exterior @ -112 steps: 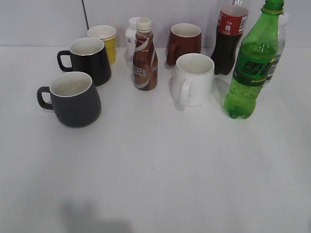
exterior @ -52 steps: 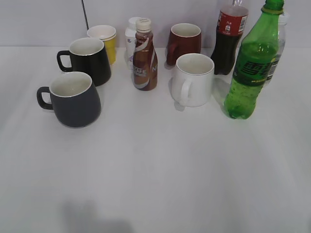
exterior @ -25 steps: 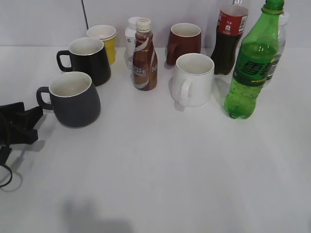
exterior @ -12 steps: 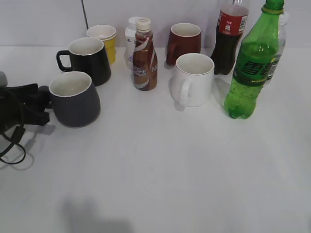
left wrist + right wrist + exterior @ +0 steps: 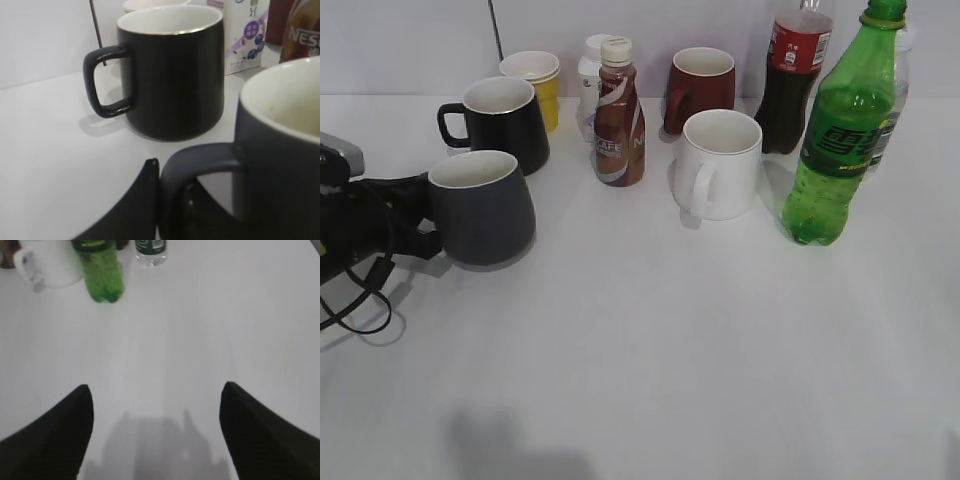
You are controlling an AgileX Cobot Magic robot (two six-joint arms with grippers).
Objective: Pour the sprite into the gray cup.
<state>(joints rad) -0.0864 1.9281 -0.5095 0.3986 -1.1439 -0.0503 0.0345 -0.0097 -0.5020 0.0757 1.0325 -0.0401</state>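
Exterior view first: the sprite (image 5: 842, 130), a tall green bottle with a dark label and a yellow neck ring, stands upright at the right of the white table (image 5: 700, 350), with nothing touching it. Just behind it are a dark cola bottle (image 5: 793, 75) with a red label and a clear water bottle (image 5: 892, 90), and to its left, close but apart, is a white mug (image 5: 717, 165). Across the table on the left sits the gray cup (image 5: 480, 207), matte charcoal with a pale inside, with its handle turned toward the left edge. The left gripper (image 5: 415, 215) reaches in from that edge, its dark fingers on either side of the handle. In the left wrist view one black finger (image 5: 132, 210) lies right against the outer curve of the gray cup's handle (image 5: 192, 172), and the handle is truly pinched. Behind the gray cup stands a glossier black mug (image 5: 505, 122), with a yellow cup (image 5: 536, 85) just beyond it, then a brown coffee drink bottle (image 5: 618, 112) with a white carton (image 5: 588, 88) behind, and a dark red mug (image 5: 699, 88). From the right wrist view the right gripper (image 5: 156, 432) hangs over bare table with its two dark fingers spread wide and nothing between them, while the sprite's bumpy base (image 5: 102, 272) shows well ahead near the top of that picture.
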